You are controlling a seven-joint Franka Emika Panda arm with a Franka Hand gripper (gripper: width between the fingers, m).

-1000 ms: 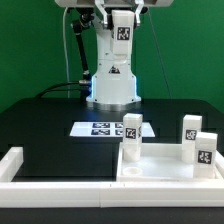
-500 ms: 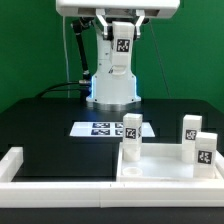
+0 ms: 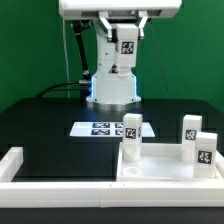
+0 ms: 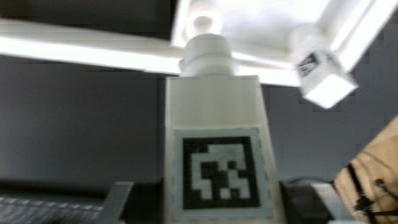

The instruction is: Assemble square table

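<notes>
My gripper (image 3: 124,22) hangs high in front of the robot base, shut on a chunky white table leg (image 3: 126,42) whose tag faces the camera. In the wrist view that leg (image 4: 215,130) fills the middle, between the two fingers (image 4: 128,200), its narrow tip pointing at the panel below. The white square panel (image 3: 150,178) lies at the front, on the exterior view's right. Three legs stand upright on it: one at its left corner (image 3: 131,135), two on its right side (image 3: 190,128) (image 3: 203,148). The wrist view shows the panel's rim (image 4: 89,45) and one standing leg (image 4: 322,78).
The marker board (image 3: 96,128) lies flat on the black table behind the panel. Long white border bars (image 3: 40,172) run along the front edge and up the exterior view's left. The robot base (image 3: 112,85) stands at the back.
The held leg has come down a little and shifted slightly toward the exterior view's right. The panel and its standing legs have not moved.
</notes>
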